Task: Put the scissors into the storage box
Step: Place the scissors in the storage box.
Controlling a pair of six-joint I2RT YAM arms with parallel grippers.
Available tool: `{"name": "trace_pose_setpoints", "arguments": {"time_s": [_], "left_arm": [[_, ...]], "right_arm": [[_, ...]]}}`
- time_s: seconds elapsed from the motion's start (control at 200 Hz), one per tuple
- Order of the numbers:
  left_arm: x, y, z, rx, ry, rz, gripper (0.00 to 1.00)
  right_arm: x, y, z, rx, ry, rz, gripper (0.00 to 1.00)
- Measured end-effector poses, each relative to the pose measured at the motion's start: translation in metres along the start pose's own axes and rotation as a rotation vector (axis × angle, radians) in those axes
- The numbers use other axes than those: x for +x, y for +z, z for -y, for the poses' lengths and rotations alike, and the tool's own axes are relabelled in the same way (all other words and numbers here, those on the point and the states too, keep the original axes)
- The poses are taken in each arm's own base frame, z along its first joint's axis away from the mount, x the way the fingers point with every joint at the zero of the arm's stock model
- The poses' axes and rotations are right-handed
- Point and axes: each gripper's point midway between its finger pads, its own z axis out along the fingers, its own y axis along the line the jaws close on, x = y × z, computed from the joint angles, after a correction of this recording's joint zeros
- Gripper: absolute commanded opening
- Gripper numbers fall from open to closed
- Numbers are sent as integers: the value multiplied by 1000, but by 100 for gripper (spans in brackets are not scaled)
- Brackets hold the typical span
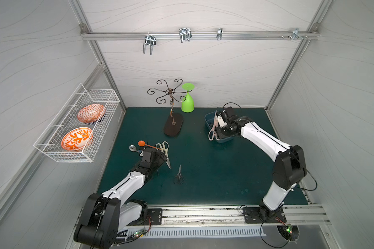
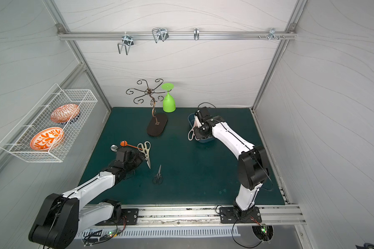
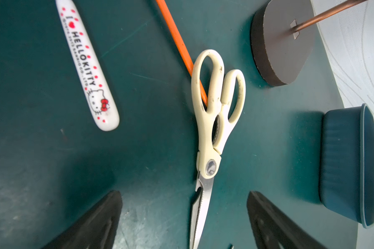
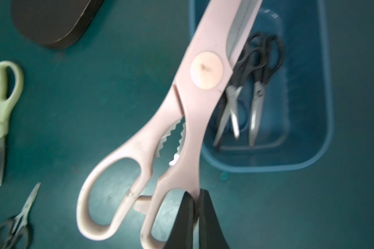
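Note:
My right gripper (image 4: pixel 196 191) is shut on one handle loop of the pink-handled scissors (image 4: pixel 181 107). Their blades reach over the blue storage box (image 4: pixel 324 86), where two black-handled scissors (image 4: pixel 257 64) lie. In both top views the pink scissors (image 1: pixel 212 130) (image 2: pixel 191 133) hang at the box's left rim (image 1: pixel 207 120). My left gripper (image 3: pixel 184 193) stands open low over the mat, one finger on each side of the steel blades of the cream-handled scissors (image 3: pixel 212 120) (image 1: pixel 165 148). A small black-handled pair of scissors (image 1: pixel 178 175) lies on the mat to the right of my left arm.
An orange-headed stick (image 1: pixel 141 143) runs under the cream handles. A metal spoon (image 1: pixel 132 147) with a printed white handle (image 3: pixel 89 69) lies beside it. The cup stand's dark base (image 1: pixel 173 127) and a green goblet (image 1: pixel 187 101) stand further back. A wire basket (image 1: pixel 108 94) with bowls hangs on the left wall.

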Motion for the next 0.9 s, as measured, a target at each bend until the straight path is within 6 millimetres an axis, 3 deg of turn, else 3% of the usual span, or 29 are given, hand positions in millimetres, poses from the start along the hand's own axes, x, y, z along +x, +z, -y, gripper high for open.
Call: {"name": "trace_pose_setpoints", "arguments": {"time_s": [0.2, 0.435, 0.73, 0.9], "left_arm": [[6, 6, -2, -8, 1, -31, 95], [9, 11, 2, 7, 1, -49, 95], [9, 13, 7, 19, 1, -65, 95], [10, 14, 9, 25, 1, -69, 95]], "right_arm": [[-26, 37, 45, 51, -31, -12, 0], [-25, 80, 65, 65, -136, -69, 0], [-20, 89, 70, 64, -201, -88, 0], [-4, 97, 71, 58, -200, -126, 0]]}}
